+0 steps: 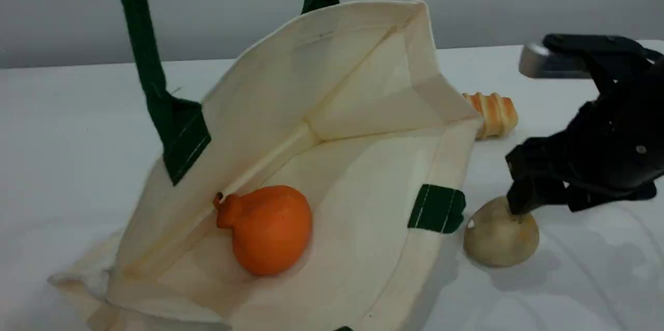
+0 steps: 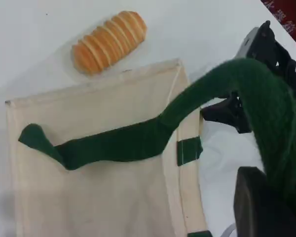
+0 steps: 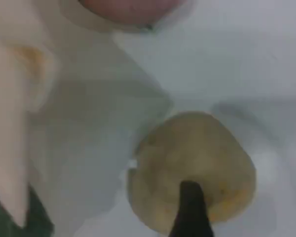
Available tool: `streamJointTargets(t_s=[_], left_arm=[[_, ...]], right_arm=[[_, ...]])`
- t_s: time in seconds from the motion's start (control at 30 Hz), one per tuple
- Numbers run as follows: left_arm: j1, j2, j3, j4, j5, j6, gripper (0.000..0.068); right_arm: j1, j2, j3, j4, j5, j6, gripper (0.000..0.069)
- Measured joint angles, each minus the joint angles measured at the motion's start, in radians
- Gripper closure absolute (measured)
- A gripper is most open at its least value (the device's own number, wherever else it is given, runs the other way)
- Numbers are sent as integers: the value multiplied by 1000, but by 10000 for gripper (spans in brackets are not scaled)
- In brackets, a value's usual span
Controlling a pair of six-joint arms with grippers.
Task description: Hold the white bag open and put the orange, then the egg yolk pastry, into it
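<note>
Orange (image 1: pixel 270 230) already in bag (image 1: pixel 363 175). Pastry (image 1: pixel 500 237) just right of bag rim. Right gripper (image 1: pixel 521 206) wide open, empty, 1 fingertip seemingly touching pastry top. Straddle, then close. Left gripper (image 2: pixel 266 207) clamped on strap (image 2: pixel 266 108).

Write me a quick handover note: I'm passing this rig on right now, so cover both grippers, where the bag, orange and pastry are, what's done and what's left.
Left gripper: shut on the green strap handle, lifting it so the white bag gapes open.
Right gripper: open, down at the egg yolk pastry, one fingertip over its top; no grip yet.
Orange: already inside the bag.
Pastry: on the table just outside the bag's rim, to its right in the scene view.
Striped bread roll: on the table behind the bag; leave it.
Done: bag held open, orange in.
Left: grasp the pastry, put it in the bag.
</note>
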Motion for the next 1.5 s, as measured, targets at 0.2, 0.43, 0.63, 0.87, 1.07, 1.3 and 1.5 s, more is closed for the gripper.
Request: streamJointTargets(t_s=[0.2, 0.43, 0.63, 0.87, 1.07, 1.3, 1.5], left_arm=[[0, 0, 0, 0, 0, 0, 615], [0, 0, 0, -1, 0, 0, 615], [0, 0, 0, -1, 0, 0, 615], [0, 1, 0, -1, 1, 0, 615], [0, 1, 0, -1, 1, 0, 615], [0, 1, 0, -1, 1, 0, 615], [0, 1, 0, -1, 1, 0, 615]], right_arm=[[0, -1, -29, 1, 23, -22, 218], [0, 41, -41, 7, 46, -22, 218], [0, 93, -91, 26, 105, -47, 218], [0, 173, -109, 26, 112, -58, 218], [0, 181, -110, 27, 123, -56, 385], [-2, 167, -94, 16, 122, -71, 447], [-2, 57, -24, -36, 137, -76, 456]])
